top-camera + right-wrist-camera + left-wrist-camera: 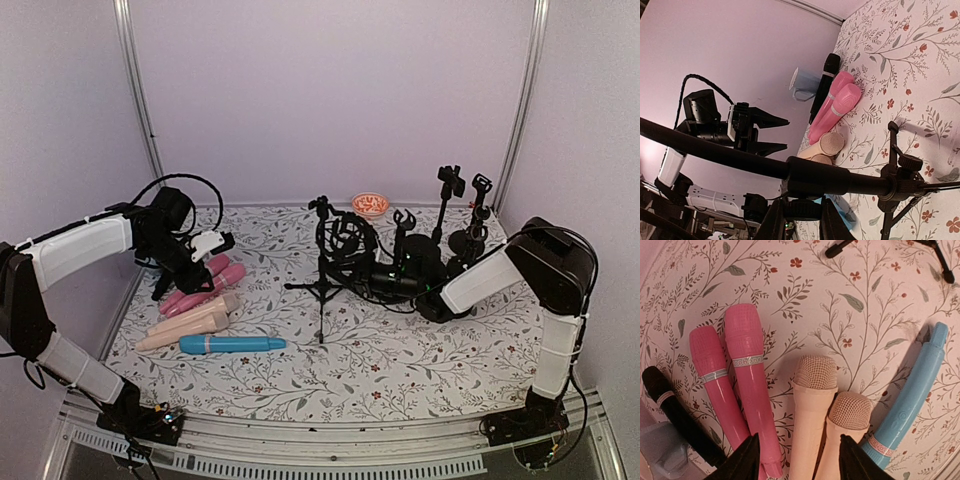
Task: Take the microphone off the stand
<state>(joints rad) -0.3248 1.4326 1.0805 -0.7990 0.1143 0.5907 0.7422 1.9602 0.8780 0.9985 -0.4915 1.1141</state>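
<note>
A black tripod stand (322,290) with a ring mount (345,240) stands mid-table. My right gripper (378,277) reaches into it from the right. In the right wrist view the stand's black pole (815,177) crosses the frame, and my right gripper (802,210) is closed on a black cylindrical part just under it, which looks like the stand's clamp knob. My left gripper (215,243) hovers open and empty over loose microphones at the left; in the left wrist view the left gripper (799,450) sits above two beige microphones (812,410).
Two pink microphones (747,385), a blue one (912,400) and a black one (675,415) lie beside the beige pair (190,322). Other black stands (448,190) and an orange bowl (370,205) stand at the back right. A light blue cup (802,85) sits by the left wall.
</note>
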